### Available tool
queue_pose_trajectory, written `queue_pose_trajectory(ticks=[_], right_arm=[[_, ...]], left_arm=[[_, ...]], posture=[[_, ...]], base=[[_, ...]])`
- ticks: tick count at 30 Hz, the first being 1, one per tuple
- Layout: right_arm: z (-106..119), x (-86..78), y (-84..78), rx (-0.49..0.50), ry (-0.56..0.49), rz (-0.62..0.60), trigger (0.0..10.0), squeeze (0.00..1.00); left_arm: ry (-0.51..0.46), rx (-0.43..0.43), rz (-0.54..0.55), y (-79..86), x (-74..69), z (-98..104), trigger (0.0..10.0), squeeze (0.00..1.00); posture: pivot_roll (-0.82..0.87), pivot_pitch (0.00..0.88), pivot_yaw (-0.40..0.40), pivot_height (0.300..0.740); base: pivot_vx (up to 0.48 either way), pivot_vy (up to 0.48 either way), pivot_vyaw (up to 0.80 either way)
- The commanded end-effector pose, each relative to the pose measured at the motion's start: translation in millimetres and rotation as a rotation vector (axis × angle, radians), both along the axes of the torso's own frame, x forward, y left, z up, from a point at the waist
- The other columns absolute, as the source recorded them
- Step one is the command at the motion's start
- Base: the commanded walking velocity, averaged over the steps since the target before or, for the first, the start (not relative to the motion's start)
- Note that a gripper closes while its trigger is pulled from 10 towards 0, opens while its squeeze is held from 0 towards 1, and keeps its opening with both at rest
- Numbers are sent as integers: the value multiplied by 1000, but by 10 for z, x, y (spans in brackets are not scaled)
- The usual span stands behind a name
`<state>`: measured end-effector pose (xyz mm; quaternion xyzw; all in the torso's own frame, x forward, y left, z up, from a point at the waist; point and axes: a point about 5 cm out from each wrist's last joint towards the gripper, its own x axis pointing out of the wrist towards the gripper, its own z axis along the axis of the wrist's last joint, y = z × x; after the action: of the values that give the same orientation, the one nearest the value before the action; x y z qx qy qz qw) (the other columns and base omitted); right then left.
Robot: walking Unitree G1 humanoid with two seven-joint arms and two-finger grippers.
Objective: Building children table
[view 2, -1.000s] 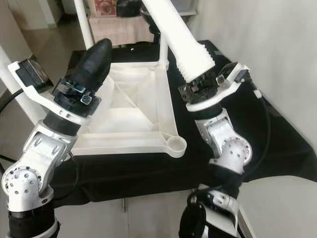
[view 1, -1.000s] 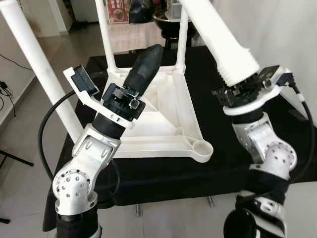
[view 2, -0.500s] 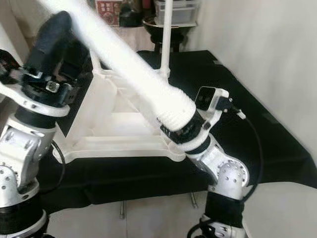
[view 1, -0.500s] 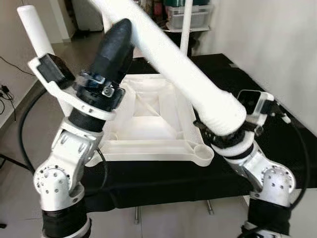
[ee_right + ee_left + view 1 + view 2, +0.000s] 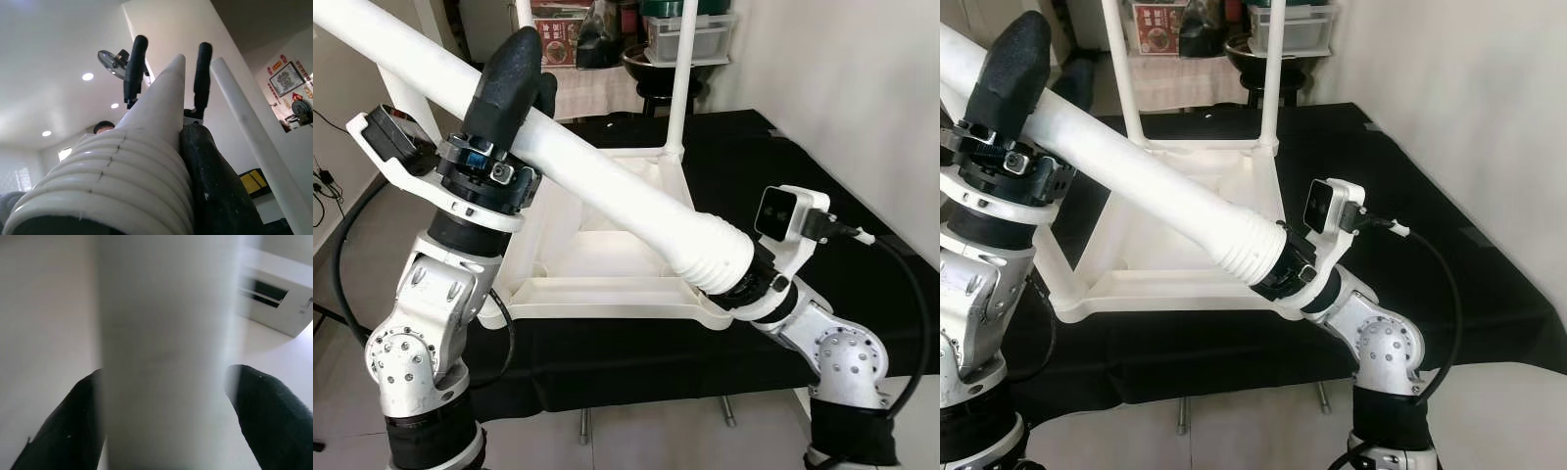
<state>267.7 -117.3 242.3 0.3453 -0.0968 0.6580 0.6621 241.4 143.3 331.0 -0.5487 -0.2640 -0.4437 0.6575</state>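
A long white table leg lies slanted between the 2 grippers, above the upside-down white table frame. The leg is a smooth plastic tube with a ribbed, threaded end.

The right gripper pinches that ribbed end. In the eye views its fingers are mostly hidden behind the ribs. The right wrist view shows more: 1 thick black finger pressed along the ribs, and the leg running away to a narrow point. Far up the leg in that same view, the left gripper shows as 2 thin black fingers, 1 on each side of the tube.

The left gripper is open around the smooth part of the leg, higher up and well apart from the right gripper. The left wrist view is blurry, but it shows the white tube sitting between 2 rounded black fingertips.

The frame is a flat square of white plastic with cross ribs inside. It rests on a desk covered in black cloth, just below the right gripper. 2 thin white legs already stand up from its far corners.
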Motion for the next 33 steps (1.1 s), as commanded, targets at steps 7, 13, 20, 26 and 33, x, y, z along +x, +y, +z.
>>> queue_pose_trajectory(ticks=[7, 13, 20, 26, 33], right_arm=[[-95, 33, 46, -67, 23, -13, 10000, 0], [-138, 55, 55, -83, 20, -24, 10000, 0], [-245, 169, 85, -103, 112, -92, 10000, 1000], [-360, 146, 86, -130, 142, -104, 10000, 1000], [-498, 147, 52, -158, 191, -165, 10000, 1000]], left_arm=[[-58, -54, -51, 16, -107, 78, 0, 0], [-61, -63, -49, 40, -106, 104, 0, 0], [-104, -93, 0, 188, -112, 302, 0, 0], [-201, -59, 111, 368, -116, 723, 0, 0], [-347, 14, 177, 456, -204, 1180, 0, 0]], posture=[[-17, 12, 1, 740], [-17, 11, 0, 740], [-11, 13, -3, 740], [-8, 15, -2, 740], [-11, 18, -3, 740]], base=[[0, 0, 0], [0, 0, 0], [0, 0, 0], [0, 0, 0], [0, 0, 0]])
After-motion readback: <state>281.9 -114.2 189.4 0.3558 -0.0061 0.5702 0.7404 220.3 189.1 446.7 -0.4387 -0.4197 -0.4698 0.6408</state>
